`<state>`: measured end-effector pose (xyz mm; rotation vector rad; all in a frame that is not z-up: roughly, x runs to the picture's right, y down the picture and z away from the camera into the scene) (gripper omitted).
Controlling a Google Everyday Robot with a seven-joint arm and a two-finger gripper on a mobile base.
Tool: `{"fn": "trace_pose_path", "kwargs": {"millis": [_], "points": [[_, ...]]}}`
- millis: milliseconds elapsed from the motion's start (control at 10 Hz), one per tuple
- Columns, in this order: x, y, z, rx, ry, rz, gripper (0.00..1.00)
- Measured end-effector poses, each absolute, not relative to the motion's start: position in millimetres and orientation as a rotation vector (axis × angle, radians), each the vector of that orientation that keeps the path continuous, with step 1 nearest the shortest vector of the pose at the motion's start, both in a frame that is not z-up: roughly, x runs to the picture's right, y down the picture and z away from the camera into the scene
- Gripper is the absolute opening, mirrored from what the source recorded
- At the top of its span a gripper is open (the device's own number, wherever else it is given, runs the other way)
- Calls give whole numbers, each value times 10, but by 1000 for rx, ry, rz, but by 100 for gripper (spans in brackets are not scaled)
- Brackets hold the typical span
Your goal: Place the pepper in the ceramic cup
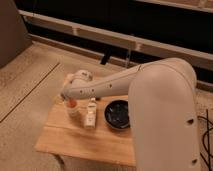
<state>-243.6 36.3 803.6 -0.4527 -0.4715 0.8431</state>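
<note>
Over the wooden table (60,137), we see the gripper (66,99) directly above the ceramic cup (73,109), the pepper (72,103) showing orange at the cup's rim, beside the white bottle (90,114) and black bowl (118,114).

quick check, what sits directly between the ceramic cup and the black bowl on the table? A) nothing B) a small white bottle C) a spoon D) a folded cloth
B: the small white bottle lies on its side on the wooden table, with the ceramic cup to one side and the black bowl to the other. The gripper is right above the cup, where the orange pepper shows at the rim.
</note>
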Motion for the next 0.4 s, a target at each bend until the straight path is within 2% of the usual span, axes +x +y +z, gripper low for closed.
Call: {"fn": "trace_pose_path", "kwargs": {"millis": [400], "points": [[-2491,390,8005,-456,-480,828,76]]}}
